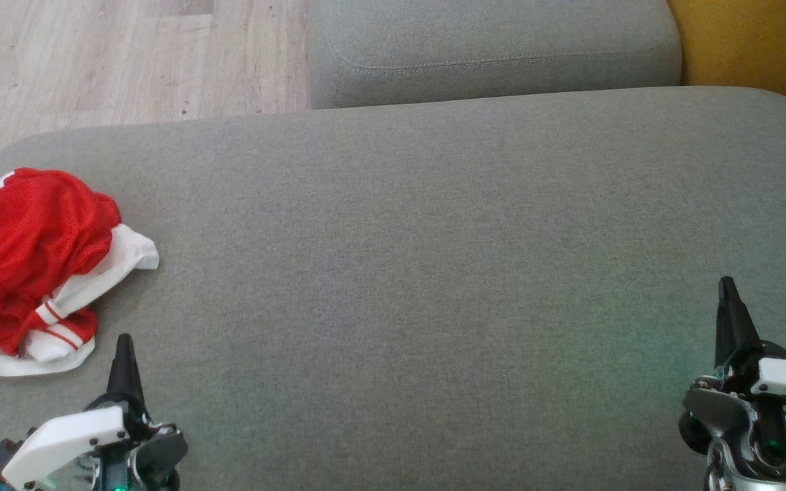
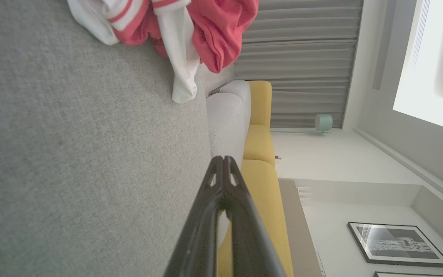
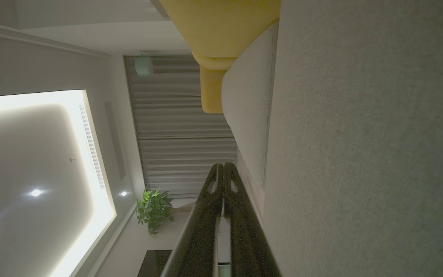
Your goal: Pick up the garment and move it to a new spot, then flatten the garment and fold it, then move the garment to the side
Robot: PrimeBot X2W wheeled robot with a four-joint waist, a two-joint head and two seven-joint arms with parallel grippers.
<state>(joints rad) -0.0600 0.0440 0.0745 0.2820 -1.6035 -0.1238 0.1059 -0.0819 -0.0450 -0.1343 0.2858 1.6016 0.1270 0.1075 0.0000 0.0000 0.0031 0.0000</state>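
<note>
Both tools, left gripper (image 1: 124,344) and right gripper (image 1: 727,286), hover with fingers pressed together, holding nothing. A shallow pinch could catch one loose layer and drag the garment (image 1: 31,259) off the grey cushion (image 1: 434,273) – it lies crumpled at the cushion's left edge, red mesh with white, red-striped trim

The garment (image 1: 24,259) is dumped on the cushion's (image 1: 434,273) far left edge, with the left claw (image 1: 124,341) parked just in front of it, apart. The right claw (image 1: 727,285) is set well off at front right. A second cushion (image 1: 488,48) is tucked behind.
</note>
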